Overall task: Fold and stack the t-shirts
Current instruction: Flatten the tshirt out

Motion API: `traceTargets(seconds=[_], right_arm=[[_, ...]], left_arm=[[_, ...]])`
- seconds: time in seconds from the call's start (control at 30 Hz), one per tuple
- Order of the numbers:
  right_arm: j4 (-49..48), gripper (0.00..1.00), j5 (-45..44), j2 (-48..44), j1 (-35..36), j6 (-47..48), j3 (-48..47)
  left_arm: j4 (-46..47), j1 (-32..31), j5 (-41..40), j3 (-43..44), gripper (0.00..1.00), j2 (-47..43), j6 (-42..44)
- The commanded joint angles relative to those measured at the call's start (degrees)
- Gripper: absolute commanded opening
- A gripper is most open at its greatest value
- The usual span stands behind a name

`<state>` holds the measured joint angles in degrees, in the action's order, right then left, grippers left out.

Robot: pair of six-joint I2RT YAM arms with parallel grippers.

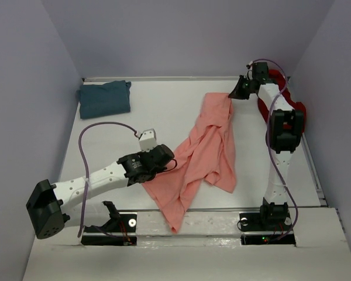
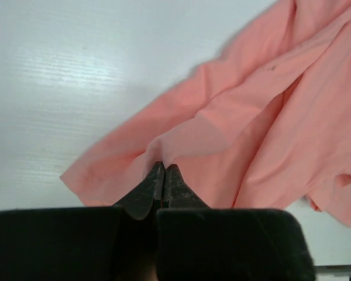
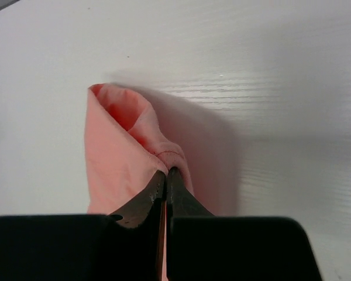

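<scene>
**Two shut grippers pinch the salmon-pink shirt at opposite ends**

One salmon-pink shirt (image 1: 207, 152) stretches in a rumpled diagonal band across the middle of the top view. It runs from just right of centre near the top down to the bottom centre, where its narrow lower tip reaches the near edge of the table (image 1: 164, 111) between the two arm bases. The cloth is creased and doubled over itself, with loose flaps along its right side.

At the left edge of the lower half, the left gripper (image 1: 171, 160) has its jaws pressed fully together on a raised fold of the pink fabric. In the left wrist view the dark fingertips (image 2: 152, 187) meet with no gap, and the cloth puckers up where they bite. At the upper end, the right gripper (image 1: 234, 93) is likewise closed tight on the shirt. Its wrist view shows a rounded tuck of pink hem caught between the touching tips, lifted a little and casting a shadow on the white surface.

A teal shirt (image 1: 104, 99) lies as a rough rectangle in the upper left corner of the table, well apart from the pink one. A dark red shirt (image 1: 261, 107) sits at the upper right, largely hidden behind the right arm (image 1: 281, 146).

The left arm (image 1: 99, 178) reaches in low from the lower left, with a purple cable (image 1: 85, 152) looping above it.
</scene>
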<state>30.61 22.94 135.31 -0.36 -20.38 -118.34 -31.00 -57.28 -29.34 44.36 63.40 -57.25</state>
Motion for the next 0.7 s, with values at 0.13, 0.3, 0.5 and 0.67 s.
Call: traceTargets(seconds=[0.13, 0.3, 0.5, 0.67], right_arm=[[3.0, 0.00, 1.6, -13.5, -0.3, 1.2, -3.7], [5.4, 0.00, 1.1, -19.2, -0.9, 1.7, -5.1], [5.9, 0.00, 0.2, -26.3, -0.9, 2.4, -1.8], [5.4, 0.00, 0.4, -31.6, -0.9, 2.5, 2.9]], left_arm=[[-0.7, 3.4, -12.9, 9.2, 0.00, 7.0, 4.0], [9.0, 12.8, -6.9, 5.8, 0.00, 4.7, 11.4], [12.6, 22.5, -6.2, 6.6, 0.00, 0.3, 17.2], [13.9, 27.1, -5.6, 10.1, 0.00, 1.1, 20.3]])
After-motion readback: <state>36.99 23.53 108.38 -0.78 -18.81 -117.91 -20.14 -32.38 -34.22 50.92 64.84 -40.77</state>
